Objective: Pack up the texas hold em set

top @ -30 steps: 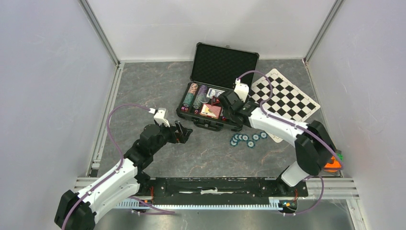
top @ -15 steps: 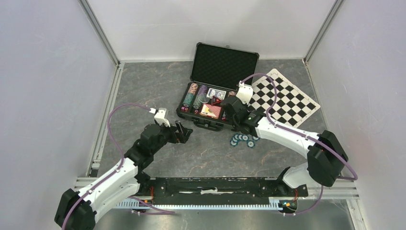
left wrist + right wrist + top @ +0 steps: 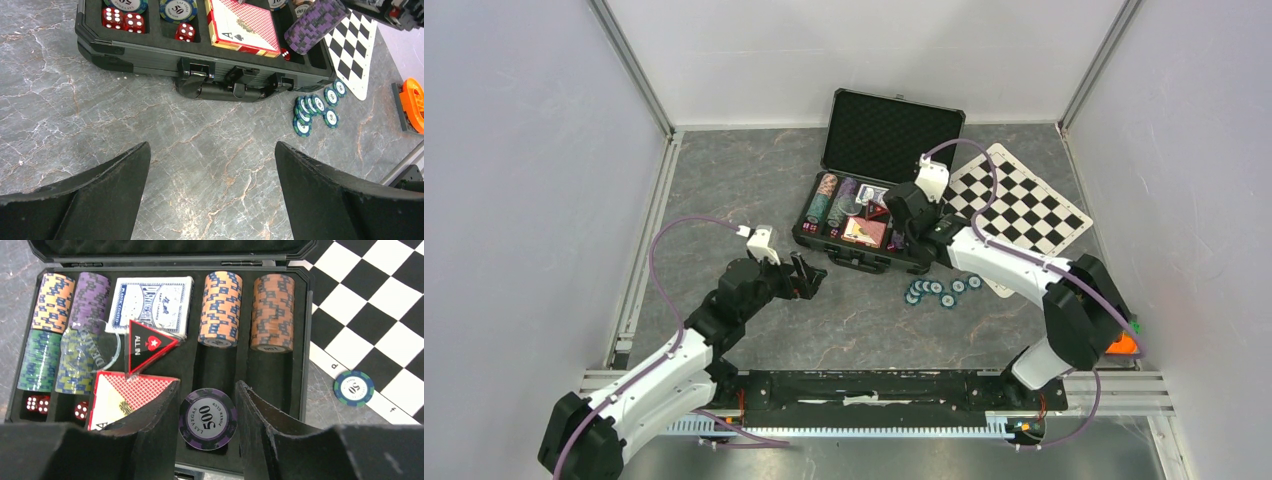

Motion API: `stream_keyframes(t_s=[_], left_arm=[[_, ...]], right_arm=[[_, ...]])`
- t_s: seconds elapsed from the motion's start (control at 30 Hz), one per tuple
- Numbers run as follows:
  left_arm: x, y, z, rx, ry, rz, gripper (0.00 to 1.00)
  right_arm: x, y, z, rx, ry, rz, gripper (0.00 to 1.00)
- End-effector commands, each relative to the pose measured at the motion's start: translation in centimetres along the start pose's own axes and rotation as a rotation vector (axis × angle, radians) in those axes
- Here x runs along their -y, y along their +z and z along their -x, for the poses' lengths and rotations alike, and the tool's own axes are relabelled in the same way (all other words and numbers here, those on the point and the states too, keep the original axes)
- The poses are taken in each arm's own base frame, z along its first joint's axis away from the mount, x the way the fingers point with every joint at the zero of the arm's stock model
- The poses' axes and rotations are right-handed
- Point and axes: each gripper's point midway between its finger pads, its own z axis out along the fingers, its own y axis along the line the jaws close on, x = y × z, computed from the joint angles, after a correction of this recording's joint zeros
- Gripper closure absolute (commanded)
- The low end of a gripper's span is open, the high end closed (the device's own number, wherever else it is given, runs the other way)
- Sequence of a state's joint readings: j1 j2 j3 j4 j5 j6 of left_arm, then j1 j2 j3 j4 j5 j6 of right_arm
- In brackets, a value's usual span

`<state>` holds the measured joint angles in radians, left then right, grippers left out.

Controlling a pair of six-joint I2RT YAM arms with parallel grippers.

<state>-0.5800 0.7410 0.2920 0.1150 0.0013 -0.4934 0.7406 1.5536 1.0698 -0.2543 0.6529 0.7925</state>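
The black case (image 3: 855, 259) lies open on the table with its foam lid (image 3: 892, 135) raised. Inside are chip stacks (image 3: 220, 307), a blue deck (image 3: 150, 302), a red deck (image 3: 125, 397) and red dice (image 3: 119, 18). My right gripper (image 3: 207, 385) hangs over the case's front right slots, shut on a tilted stack of purple chips (image 3: 207, 418), also seen in the left wrist view (image 3: 316, 26). Several teal chips (image 3: 939, 290) lie loose on the table in front of the case. My left gripper (image 3: 212, 145) is open and holds nothing, low over bare table left of the case's front.
A black-and-white chequered mat (image 3: 1019, 205) lies right of the case, with one teal chip (image 3: 354, 388) at its edge. An orange piece (image 3: 1121, 343) sits at the far right near the right arm's elbow. Walls close in on three sides.
The right arm drew back toward the case's near right corner with the purple stack, then returned over the case. The left arm has not moved.
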Motion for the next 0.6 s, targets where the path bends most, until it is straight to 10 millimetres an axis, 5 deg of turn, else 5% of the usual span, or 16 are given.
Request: stream_keyframes(t_s=[0.0, 0.33, 0.57], left_arm=[[0.3, 0.3, 1.1, 0.043, 0.025, -0.014, 0.00], [0.2, 0.6, 0.9, 0.031, 0.025, -0.008, 0.00], [0.2, 0.8, 0.8, 0.027, 0.025, -0.006, 0.00]], right_arm=[[-1.8, 1.4, -0.1, -0.055, 0.061, 0.065, 0.62], [-1.1, 4.0, -2.7, -0.181, 0.068, 0.064, 0.62], [-0.1, 2.9, 0.4, -0.082, 0.010, 0.041, 0.50]])
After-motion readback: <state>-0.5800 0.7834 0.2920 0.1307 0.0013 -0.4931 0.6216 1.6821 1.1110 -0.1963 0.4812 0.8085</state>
